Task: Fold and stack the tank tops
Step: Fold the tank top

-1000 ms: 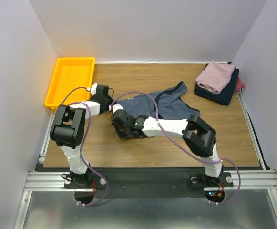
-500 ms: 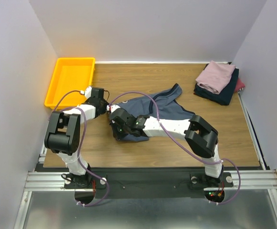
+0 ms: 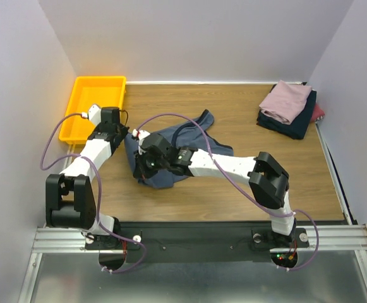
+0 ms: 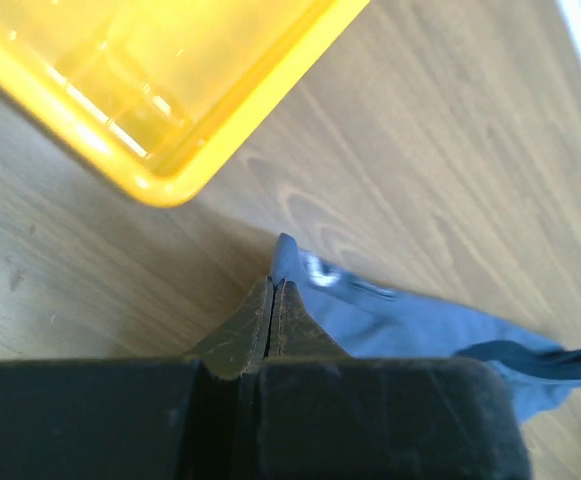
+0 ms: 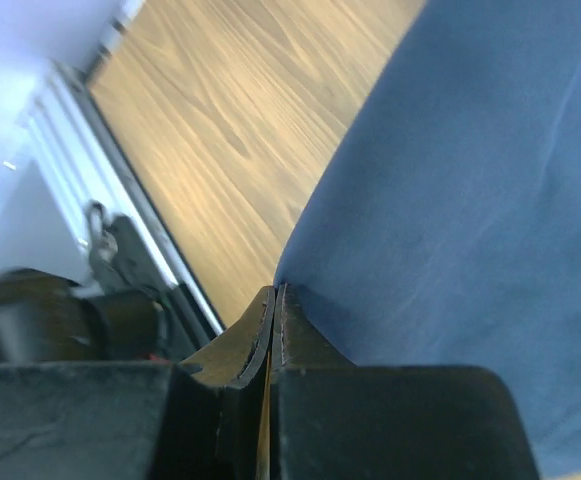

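Since a second ago, the left end effector (image 4: 273, 288) and the right end effector (image 5: 274, 296) have swung leftward, dragging the slate-blue tank top (image 3: 167, 177) along. On the worktop (image 3: 234, 189) we see it bunched left of centre, near the yellow tray (image 3: 101, 78); the folded stack of tops (image 3: 285, 101) sits well apart, far right. Left fingers pinch its far-left corner; right fingers clamp its near edge.

The slate-blue tank top (image 3: 160, 179) lies bunched left of centre; pink-topped folded stack (image 3: 286, 101) sits far right.
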Controlling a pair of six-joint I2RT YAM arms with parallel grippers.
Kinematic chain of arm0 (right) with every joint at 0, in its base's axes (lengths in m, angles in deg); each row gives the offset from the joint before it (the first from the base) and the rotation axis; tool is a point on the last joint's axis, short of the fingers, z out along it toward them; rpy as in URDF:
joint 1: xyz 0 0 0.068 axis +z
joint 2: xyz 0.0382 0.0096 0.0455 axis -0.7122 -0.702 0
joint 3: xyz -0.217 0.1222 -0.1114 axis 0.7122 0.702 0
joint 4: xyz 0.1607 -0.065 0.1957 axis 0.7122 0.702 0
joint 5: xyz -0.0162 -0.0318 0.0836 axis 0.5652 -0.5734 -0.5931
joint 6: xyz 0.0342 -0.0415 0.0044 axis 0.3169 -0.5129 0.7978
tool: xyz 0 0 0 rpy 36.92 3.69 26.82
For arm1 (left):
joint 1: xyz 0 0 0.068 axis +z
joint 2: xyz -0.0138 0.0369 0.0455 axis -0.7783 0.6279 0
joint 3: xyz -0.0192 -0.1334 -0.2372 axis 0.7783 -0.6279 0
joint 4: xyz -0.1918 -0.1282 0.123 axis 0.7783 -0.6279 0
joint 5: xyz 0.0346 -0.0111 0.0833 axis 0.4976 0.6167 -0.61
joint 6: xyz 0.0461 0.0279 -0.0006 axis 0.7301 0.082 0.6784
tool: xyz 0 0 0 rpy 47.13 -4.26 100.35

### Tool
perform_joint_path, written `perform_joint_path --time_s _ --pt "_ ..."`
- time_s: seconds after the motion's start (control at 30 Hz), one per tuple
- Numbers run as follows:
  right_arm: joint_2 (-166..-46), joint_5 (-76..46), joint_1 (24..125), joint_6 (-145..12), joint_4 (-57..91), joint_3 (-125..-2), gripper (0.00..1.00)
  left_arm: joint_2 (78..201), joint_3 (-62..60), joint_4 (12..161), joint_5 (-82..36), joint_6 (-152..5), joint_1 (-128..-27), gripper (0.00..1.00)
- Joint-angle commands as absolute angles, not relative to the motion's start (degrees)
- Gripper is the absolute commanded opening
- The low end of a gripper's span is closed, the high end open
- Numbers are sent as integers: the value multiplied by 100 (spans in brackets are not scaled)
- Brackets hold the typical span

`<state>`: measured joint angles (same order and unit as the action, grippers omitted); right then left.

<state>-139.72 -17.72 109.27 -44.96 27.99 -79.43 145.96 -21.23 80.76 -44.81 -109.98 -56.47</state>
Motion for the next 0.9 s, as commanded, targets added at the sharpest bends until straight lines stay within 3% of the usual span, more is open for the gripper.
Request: perform_joint_path --time_s 0.0,0.87 --pt "-13598 -1924 11002 -4410 2511 -8215 0 14491 -1394 8033 -4580 -10755 -5638 0" --pt "-10935 -1125 8286 -4419 2511 -5087 0 18032 3079 7681 -4166 -11396 -7817 0"
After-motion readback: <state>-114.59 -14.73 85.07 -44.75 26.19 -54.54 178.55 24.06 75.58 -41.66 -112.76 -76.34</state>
